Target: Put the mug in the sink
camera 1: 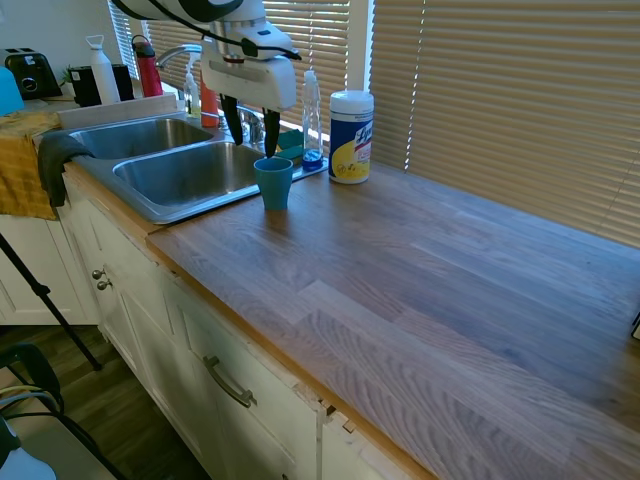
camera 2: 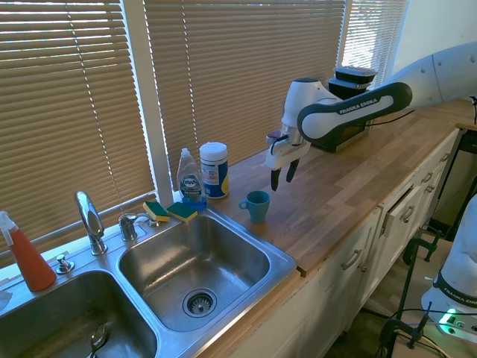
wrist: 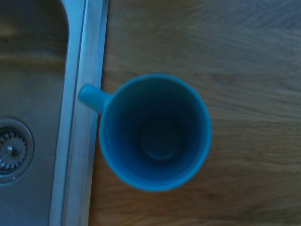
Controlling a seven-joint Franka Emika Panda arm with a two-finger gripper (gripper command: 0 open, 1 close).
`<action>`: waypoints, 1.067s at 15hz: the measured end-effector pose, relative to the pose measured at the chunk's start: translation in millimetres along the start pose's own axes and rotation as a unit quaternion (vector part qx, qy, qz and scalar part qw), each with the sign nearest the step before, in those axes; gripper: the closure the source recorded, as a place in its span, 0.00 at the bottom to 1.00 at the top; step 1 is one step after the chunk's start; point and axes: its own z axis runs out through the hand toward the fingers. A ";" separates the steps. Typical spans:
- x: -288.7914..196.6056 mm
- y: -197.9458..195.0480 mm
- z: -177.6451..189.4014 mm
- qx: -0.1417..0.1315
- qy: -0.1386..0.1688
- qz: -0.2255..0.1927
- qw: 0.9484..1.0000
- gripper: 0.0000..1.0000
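Beside the sink, on the wooden table, the teal mug stands upright just off the steel rim, its handle reaching toward the basin. Above it hangs the hand, fingers spread apart and holding nothing, clear of the mug. A white wipes canister stands near.

Mug: small teal cup, slightly tapered, matte, upright and empty on the wooden counter, directly below the spread gripper, untouched by it; handle points over the sink rim.

Sink: two-basin stainless steel, shiny grey, curved chrome faucet; nearer basin just beside the mug.
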 end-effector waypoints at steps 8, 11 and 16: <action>33.9 -33.7 54.8 -0.019 -0.004 0.051 0.999 0.00; 45.9 -40.7 80.2 -0.030 -0.004 0.064 0.998 0.00; 49.5 -47.3 104.9 -0.043 -0.009 0.065 0.997 1.00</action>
